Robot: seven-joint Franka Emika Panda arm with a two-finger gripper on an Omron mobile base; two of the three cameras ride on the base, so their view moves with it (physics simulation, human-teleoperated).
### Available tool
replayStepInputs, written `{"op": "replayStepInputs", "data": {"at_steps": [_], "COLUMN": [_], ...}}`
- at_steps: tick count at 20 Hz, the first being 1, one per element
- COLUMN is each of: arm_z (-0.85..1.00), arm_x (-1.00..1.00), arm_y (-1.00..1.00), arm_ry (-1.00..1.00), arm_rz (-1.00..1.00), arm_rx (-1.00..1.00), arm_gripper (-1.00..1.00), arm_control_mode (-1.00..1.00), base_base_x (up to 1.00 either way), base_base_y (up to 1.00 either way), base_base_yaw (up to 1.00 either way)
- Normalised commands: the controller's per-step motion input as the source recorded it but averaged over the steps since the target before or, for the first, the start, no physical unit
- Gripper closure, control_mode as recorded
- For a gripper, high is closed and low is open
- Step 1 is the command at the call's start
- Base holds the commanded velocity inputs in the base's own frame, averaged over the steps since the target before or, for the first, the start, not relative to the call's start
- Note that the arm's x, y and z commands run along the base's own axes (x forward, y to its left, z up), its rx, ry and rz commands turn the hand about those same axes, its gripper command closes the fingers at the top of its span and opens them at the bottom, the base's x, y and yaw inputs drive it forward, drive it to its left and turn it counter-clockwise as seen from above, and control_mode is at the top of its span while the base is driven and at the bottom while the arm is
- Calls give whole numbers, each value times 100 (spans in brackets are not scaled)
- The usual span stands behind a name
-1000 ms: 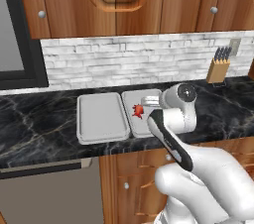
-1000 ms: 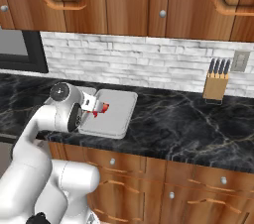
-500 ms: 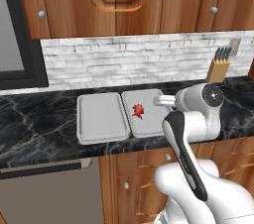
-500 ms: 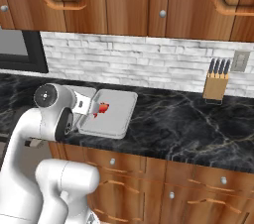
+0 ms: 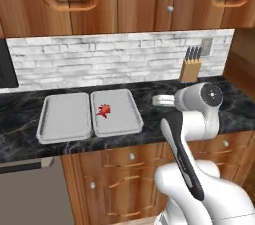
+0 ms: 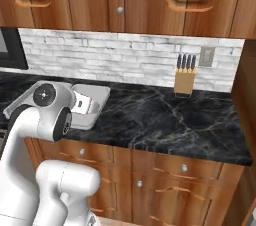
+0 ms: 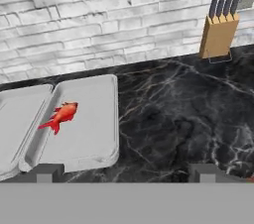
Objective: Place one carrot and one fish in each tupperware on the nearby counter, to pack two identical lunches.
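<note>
Two shallow light-grey rectangular tupperware trays with rounded corners sit side by side, touching along their long edges, on the glossy black marble worktop (image 5: 30,102) with thin white veins. The right-hand tray (image 5: 122,119) holds a small bright red fish with spiky fins (image 5: 103,111), lying near the tray's left side, close to the rim shared with its neighbour. In the hand view the same red fish (image 7: 61,116) lies aslant on the tray floor (image 7: 94,134). The left-hand tray (image 5: 64,117) has a bare grey floor as far as the left base view shows.

The white arm's gripper (image 7: 126,171) is over the dark worktop to the right of the trays, apart from them, with its jaws spread wide and nothing between them; its two small dark finger tips (image 7: 48,170) stand far apart at the bottom of the hand view. In the left base view the hand end is largely hidden behind the arm's round white joint, so its exact height above the worktop is hard to judge.

A tan wooden knife block with dark-handled knives (image 5: 191,65) stands at the back of the worktop against the white-grey brick backsplash (image 5: 99,59), well to the right of the trays. Brown wooden cabinets (image 5: 129,0) hang above.
</note>
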Motion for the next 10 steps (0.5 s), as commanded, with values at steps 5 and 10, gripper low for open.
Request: {"op": "replayStepInputs", "data": {"at_steps": [5, 10], "arm_z": [0, 0], "arm_x": [0, 0], "arm_y": [0, 0], "arm_ry": [0, 0], "arm_rz": [0, 0], "arm_rx": [0, 0], "arm_gripper": [-100, -100], "arm_control_mode": [100, 100], "base_base_x": [-58, -100], "base_base_y": [-88, -49], "base_base_yaw": [-1, 0]}}
